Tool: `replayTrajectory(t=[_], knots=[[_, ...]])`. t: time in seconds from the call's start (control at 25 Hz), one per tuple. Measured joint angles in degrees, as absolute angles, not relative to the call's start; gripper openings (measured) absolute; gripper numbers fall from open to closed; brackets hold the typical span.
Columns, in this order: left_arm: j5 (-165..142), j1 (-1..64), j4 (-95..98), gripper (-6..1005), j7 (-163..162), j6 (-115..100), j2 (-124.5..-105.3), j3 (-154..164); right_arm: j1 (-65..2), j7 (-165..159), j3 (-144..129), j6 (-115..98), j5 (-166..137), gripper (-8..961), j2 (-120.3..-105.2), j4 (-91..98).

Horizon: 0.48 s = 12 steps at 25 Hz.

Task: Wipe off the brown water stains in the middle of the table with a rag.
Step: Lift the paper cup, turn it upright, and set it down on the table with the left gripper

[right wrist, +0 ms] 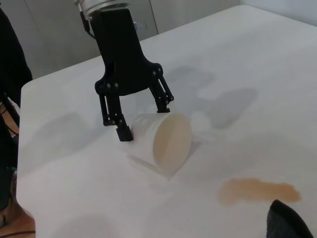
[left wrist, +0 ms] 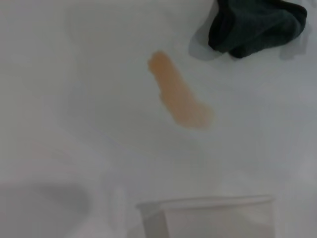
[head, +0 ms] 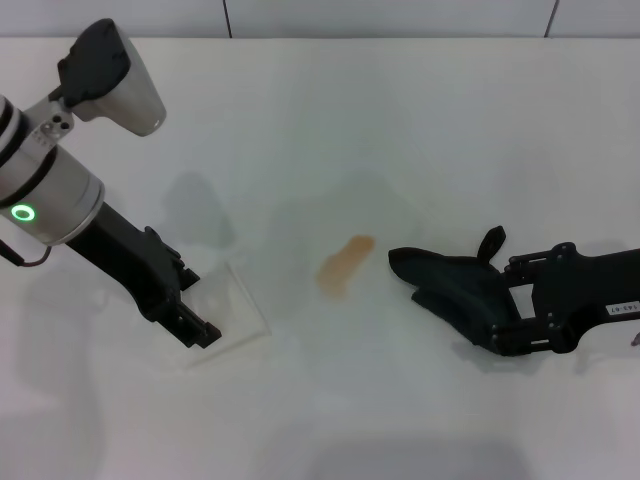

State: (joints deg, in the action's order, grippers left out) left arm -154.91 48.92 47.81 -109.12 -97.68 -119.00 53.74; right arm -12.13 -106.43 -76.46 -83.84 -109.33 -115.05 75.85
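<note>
The brown water stain [head: 345,265] is a pale orange smear in the middle of the white table [head: 400,120]. It also shows in the left wrist view [left wrist: 178,96] and the right wrist view [right wrist: 257,191]. The dark rag [head: 450,285] is just right of the stain, apart from it. My right gripper [head: 505,325] holds the rag by its right end, above the table. A corner of the rag shows in the right wrist view [right wrist: 290,220], and the rag in the left wrist view [left wrist: 252,25]. My left gripper [head: 200,320] is open.
A clear plastic cup [head: 230,310] lies on its side left of the stain, mouth towards it. The left gripper [right wrist: 144,120] stands with its fingers [right wrist: 124,133] on either side of the cup's [right wrist: 166,141] base end. The cup's rim [left wrist: 208,206] shows in the left wrist view.
</note>
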Motion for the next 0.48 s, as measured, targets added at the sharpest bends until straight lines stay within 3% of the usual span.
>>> replayTrajectory(t=[0.12,0.2,0.48], knots=[[-154.9,49.0,47.8,874,-109.1,-97.6,-119.00,53.8,-12.1,-106.4,-76.5,-83.8,-109.3,611,-115.04,75.8],[-154.7,49.0,47.9,806,-109.1,-97.6,-118.96,53.8,-12.1,-106.4,-76.5,-83.8,-109.3,611,-115.05,75.8],[-154.4,48.8,48.3,707,-109.3,-97.6,-118.91,53.8,-12.1,-106.4,-76.4,-83.7,-109.4,610,-115.04,75.9]])
